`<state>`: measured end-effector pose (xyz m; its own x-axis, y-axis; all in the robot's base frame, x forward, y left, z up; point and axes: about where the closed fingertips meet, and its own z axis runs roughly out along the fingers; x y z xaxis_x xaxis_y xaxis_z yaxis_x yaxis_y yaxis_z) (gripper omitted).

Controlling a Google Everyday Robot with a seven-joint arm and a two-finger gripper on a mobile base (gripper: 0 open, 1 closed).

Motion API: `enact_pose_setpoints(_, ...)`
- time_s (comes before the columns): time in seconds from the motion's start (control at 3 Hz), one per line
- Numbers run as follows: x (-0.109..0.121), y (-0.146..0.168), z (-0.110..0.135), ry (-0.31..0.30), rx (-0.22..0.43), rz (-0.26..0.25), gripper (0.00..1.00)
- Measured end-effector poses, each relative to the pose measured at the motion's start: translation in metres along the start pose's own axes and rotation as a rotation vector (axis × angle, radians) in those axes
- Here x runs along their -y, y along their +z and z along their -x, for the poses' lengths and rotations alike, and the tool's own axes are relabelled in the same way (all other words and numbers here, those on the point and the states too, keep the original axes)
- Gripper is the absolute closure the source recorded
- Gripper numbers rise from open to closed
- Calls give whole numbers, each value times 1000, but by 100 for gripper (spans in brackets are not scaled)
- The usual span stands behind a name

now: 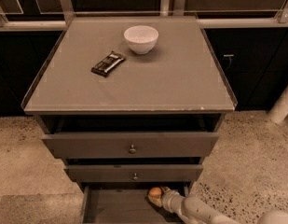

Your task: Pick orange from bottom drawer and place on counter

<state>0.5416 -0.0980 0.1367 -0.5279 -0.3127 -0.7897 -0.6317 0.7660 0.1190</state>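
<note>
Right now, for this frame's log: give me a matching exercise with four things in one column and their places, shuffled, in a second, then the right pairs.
Things
1. orange
2. white bowl
3. dark bar
4. gripper

Places
A. on the counter, near its back edge
B. lying towards the back of the open bottom drawer
C. on the counter, left of the bowl and nearer the front
D. at the end of the arm coming in from the lower right, inside the bottom drawer, right at the fruit

Pairs: 1-B, 2-A, 3-C, 4-D
</note>
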Motion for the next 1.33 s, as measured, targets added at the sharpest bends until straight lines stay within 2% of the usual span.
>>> enact_pose_setpoints(0.33, 0, 0, 0, 0, 0, 0, 90)
enact_pose_setpoints(0.67, -3, -10, 10, -2, -5, 63, 100)
enact_pose_setpoints(1.0, 0, -50, 15, 37, -36, 118, 100)
enact_pose_setpoints(1.33, 6, -90, 22, 86, -85, 201, 100)
